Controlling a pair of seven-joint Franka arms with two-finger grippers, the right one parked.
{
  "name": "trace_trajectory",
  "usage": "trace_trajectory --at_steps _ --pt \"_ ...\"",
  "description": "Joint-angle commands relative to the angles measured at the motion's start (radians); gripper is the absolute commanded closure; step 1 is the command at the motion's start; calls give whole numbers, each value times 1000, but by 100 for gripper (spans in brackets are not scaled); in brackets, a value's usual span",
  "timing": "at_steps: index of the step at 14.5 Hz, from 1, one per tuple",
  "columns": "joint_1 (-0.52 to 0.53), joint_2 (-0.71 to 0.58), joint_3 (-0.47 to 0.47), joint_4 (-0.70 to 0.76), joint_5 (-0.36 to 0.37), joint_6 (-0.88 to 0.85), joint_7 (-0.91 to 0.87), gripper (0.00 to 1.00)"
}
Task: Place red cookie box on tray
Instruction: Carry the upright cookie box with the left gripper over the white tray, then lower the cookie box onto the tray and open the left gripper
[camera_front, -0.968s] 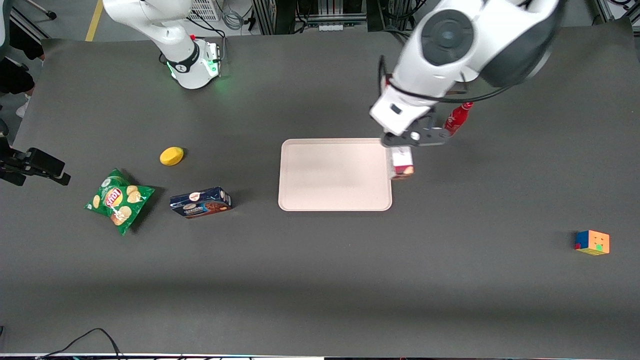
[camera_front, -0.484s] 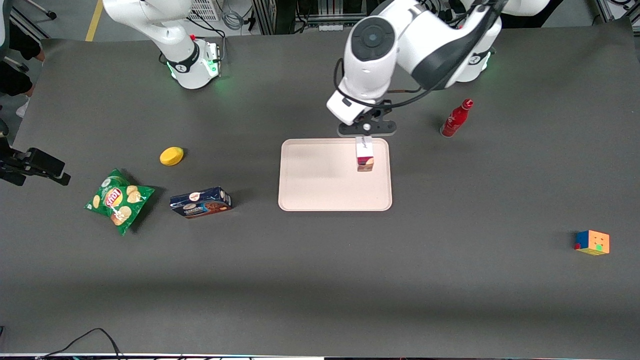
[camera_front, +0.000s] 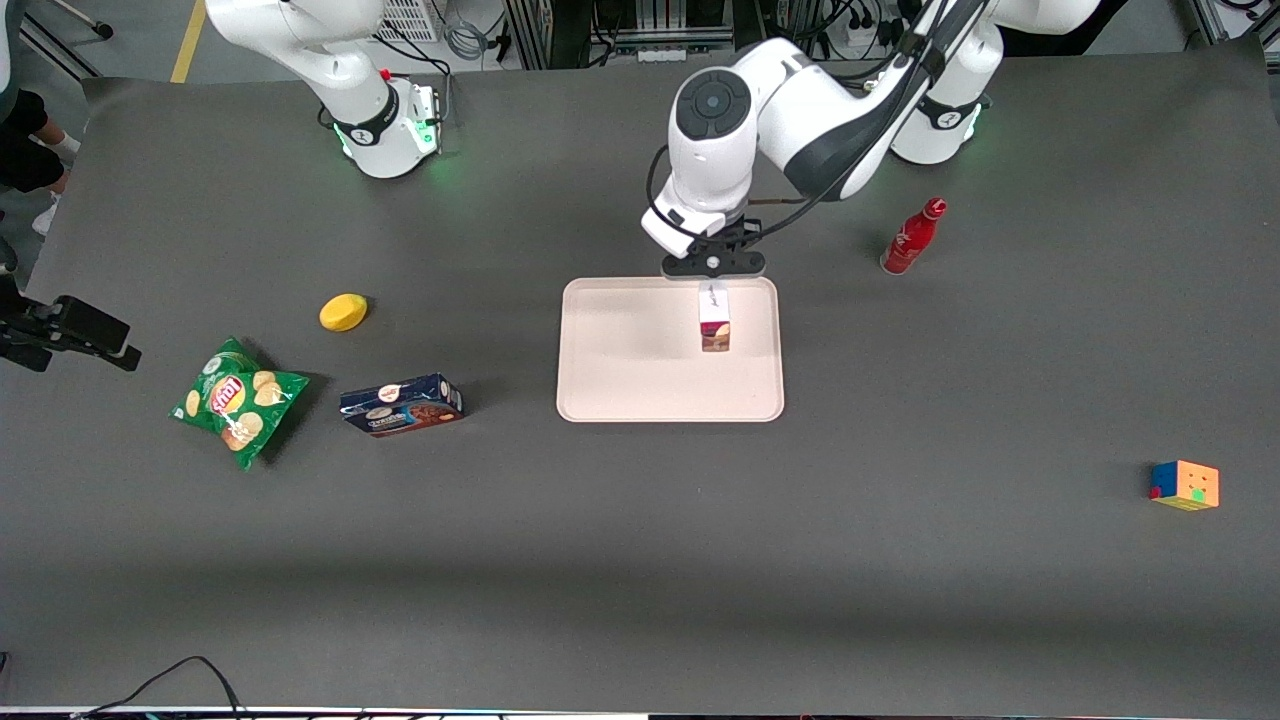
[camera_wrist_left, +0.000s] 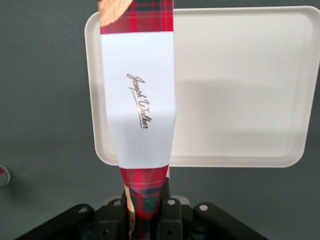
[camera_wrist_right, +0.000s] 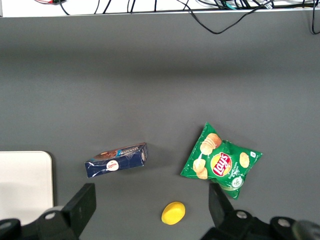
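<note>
The end effector (camera_front: 713, 266) grips the red cookie box (camera_front: 714, 320) over the tray (camera_front: 620, 350); a red bottle (camera_front: 911, 238) stands well apart.

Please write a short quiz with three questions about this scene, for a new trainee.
1. True or false: the gripper holds the red cookie box over the tray.
2. Which lies nearest the blue cookie box? A) chip bag B) red bottle C) puzzle cube
3. Fill in: the band around the red cookie box, with script lettering, is ____.

Key: 1 true; 2 A; 3 white
</note>
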Motion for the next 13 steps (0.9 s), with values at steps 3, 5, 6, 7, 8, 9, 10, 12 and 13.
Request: trace_trajectory --at_steps 3,5,6,7,8,9,10,12,13 --pt "0 12 17 -185 50 258 -38 90" --pt "1 44 19 -217 64 324 -44 90" --pt "1 55 19 -226 65 338 -45 90" --pt "1 60 21 -237 76 355 -47 90" --pt "1 60 22 -252 90 372 -48 90" --pt "1 60 36 -266 99 387 -48 90" --pt "1 61 46 -279 113 406 -47 90" --pt "1 73 66 -286 128 430 -47 89" --pt "1 83 74 -286 128 447 -47 89"
